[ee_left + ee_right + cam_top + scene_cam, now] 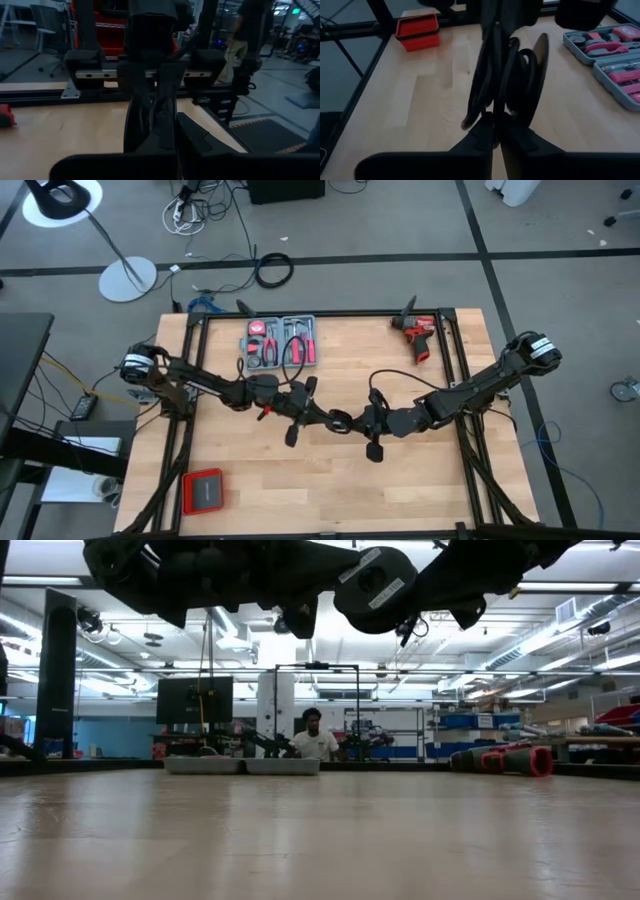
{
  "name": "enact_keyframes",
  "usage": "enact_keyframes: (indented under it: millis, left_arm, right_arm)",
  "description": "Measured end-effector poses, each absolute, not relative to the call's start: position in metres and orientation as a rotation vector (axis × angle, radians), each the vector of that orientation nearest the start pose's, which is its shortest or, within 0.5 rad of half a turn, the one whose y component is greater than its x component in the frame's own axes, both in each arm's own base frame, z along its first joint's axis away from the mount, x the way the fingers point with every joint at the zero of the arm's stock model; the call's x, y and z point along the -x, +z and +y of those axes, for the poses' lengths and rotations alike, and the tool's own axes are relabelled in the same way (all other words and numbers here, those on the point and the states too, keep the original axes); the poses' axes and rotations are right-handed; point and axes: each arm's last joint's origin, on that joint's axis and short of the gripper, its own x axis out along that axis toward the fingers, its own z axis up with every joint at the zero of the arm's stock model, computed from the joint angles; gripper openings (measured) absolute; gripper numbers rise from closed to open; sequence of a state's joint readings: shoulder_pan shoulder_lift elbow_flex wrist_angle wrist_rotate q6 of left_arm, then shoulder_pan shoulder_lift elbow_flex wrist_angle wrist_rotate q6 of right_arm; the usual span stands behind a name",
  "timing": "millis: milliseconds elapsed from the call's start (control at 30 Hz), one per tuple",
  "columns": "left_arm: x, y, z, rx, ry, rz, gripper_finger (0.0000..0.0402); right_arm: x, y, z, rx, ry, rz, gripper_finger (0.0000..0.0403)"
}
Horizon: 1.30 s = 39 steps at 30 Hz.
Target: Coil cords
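The cord (pixel 341 422) is a thin black cable gathered into a few loops, held in the air over the middle of the table between my two grippers. My left gripper (pixel 322 418) reaches in level from the table's left and is shut on the loops. My right gripper (pixel 362 423) comes from the right, slanting a little down. In the right wrist view the loops (pixel 507 75) stand upright right in front of my right gripper (pixel 496 122). The low view shows both grippers high above the bare tabletop. My left gripper (pixel 155 115) is shut on the bundle of loops, coming level from the table's left; its own fingers hide the place of contact. The coil is lifted clear of the table. My right gripper has the loops' lower ends (pixel 492 112) at its fingertips, with only a narrow slit between the two fingers (pixel 482 132). It meets several strands together, slanting in from the table's right.
A grey tool case (pixel 280 342) lies open at the far middle of the table, and a red drill (pixel 418 335) at the far right. A red box (pixel 203 490) sits near the front left corner. A person (pixel 312 740) sits far behind the table.
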<state>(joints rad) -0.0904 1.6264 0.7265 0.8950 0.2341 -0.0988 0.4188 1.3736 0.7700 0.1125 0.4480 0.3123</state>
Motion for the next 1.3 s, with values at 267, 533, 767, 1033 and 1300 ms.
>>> enact_keyframes:
  millis: [267,533,767,1033,1300]
  left_arm:
    - [-0.326,0.212,-0.052,0.055,-0.267,0.016,0.0001]
    - [-0.324,0.210,-0.066,0.027,-0.199,0.030,0.0001]
    - [-0.326,0.204,-0.067,0.019,-0.157,0.048,0.0001]
    - [-0.330,0.196,-0.063,0.013,-0.137,0.055,0.0001]
    - [-0.331,0.195,-0.054,0.021,-0.134,0.064,0.0001]
  right_arm:
    - [-0.268,0.229,0.105,-0.126,-0.118,0.415,0.0011]
    - [-0.256,0.204,0.100,-0.259,-0.095,0.272,0.0037]
    - [-0.249,0.191,0.096,-0.272,-0.098,0.282,0.0036]
    - [-0.248,0.186,0.095,-0.225,-0.019,0.360,0.0045]
    - [-0.251,0.183,0.086,-0.218,0.024,0.401,0.0074]
